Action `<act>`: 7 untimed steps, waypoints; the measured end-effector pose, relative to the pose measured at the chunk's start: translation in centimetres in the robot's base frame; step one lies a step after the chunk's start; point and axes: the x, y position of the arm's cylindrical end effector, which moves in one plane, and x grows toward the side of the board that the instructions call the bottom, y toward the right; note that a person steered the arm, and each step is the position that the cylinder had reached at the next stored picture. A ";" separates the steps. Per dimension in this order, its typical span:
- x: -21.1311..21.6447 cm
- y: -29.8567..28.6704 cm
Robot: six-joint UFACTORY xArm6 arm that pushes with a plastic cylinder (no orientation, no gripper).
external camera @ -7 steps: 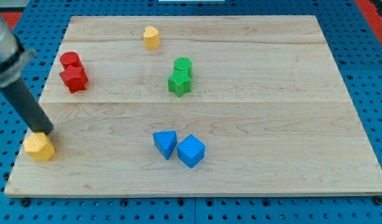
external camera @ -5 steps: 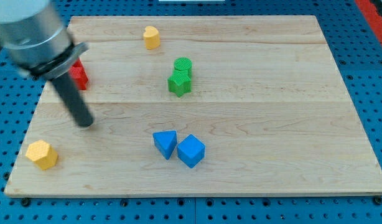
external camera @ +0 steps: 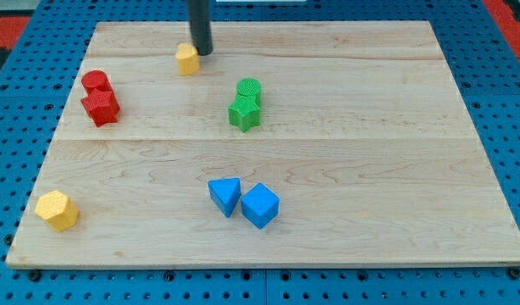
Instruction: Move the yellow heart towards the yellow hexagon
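Yellow hexagon (external camera: 56,209) is sitting at the desk's (external camera: 370,169) bottom-left corner; the yellow heart (external camera: 187,59) is lying near the top edge, my tip (external camera: 202,52) touching its right side. No jaws showing.

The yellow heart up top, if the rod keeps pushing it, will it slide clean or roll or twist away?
The yellow heart looks small and flat-based, so it should slide, not roll. My tip sits at its upper-right edge, off-centre, so it may twist. The wooden board looks smooth, likely little drag.
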 end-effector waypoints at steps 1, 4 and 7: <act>0.6 -2.6; 8.5 -3.7; 11.0 -2.6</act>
